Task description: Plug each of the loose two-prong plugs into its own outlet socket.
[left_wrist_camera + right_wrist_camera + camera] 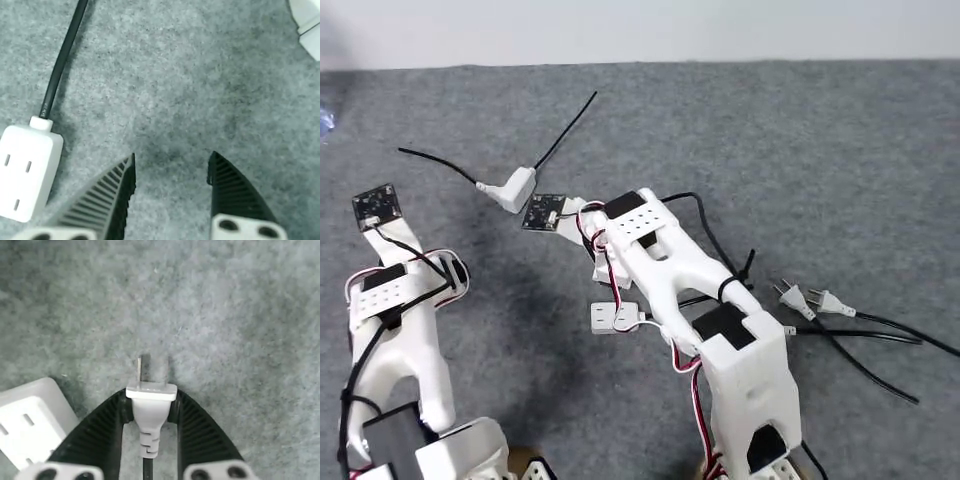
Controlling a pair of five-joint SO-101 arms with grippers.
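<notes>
R arm's fingers [107, 427] are clamped on a white two-prong plug [150, 407], one pad on each side of its body; prongs [144, 367] stick out past the tips and the cord trails back between the fingers. An outlet block [27, 427] lies on the grey bench [240, 315] just beside one finger, off to the side of the plug, slotted face showing; it's not in line w/ the prongs.

L arm's fingers [112, 195] stand spread w/ nothing but bench between them. A corded outlet [25, 175] lies just outside one finger, its black cord [62, 60] running away ahead; can't tell if it's the same block. Two more loose plugs [790, 295] lie well behind the R fingers, beside that arm.

Step in hand, I'd judge: seat the held plug in a socket. To do it well: swing the wrist so both prongs sit over one slot pair, approx. square to the face; match the prong angle before pushing, else they'll skid off; press slowly and straight. The block looks light, so it may slide; L fingers could brace it.
</notes>
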